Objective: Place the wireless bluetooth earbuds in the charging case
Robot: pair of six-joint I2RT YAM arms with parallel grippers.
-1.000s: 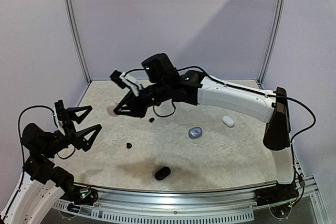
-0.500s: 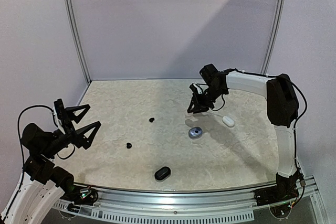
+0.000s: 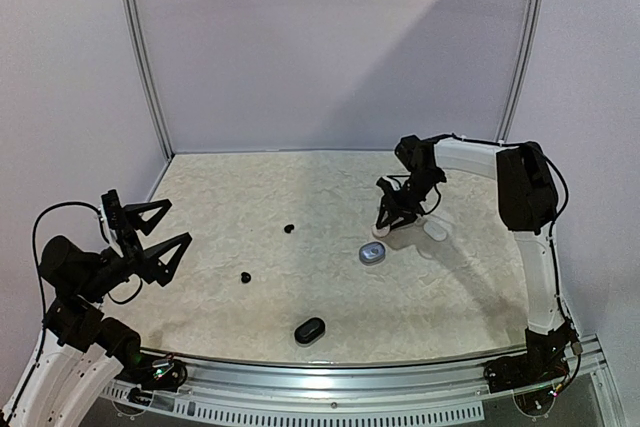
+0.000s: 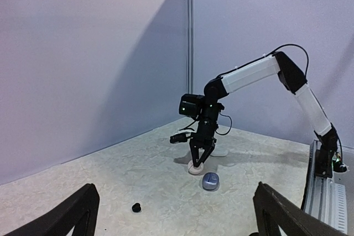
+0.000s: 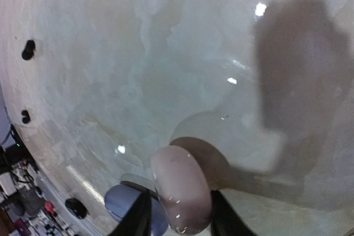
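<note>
My left gripper (image 3: 150, 237) hovers fully open at the near left, its arm folded back. A black bud (image 3: 245, 276) and a farther bud (image 3: 288, 228) lie loose on the desk (image 3: 200, 197), well left of the right gripper (image 3: 385, 229). That arm arches over with the wrist pointing down. Its jaws straddle a pale case (image 5: 182, 189) just beside the grey case (image 3: 372, 253). I cannot tell whether the pale case is gripped or freed. If freed on edge, it may topple into its neighbour.

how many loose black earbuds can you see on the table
2. The far black earbud lies mid-table. The near black earbud lies left of it and closer in, beyond the black case. Pale ones may be too small to see.
</note>
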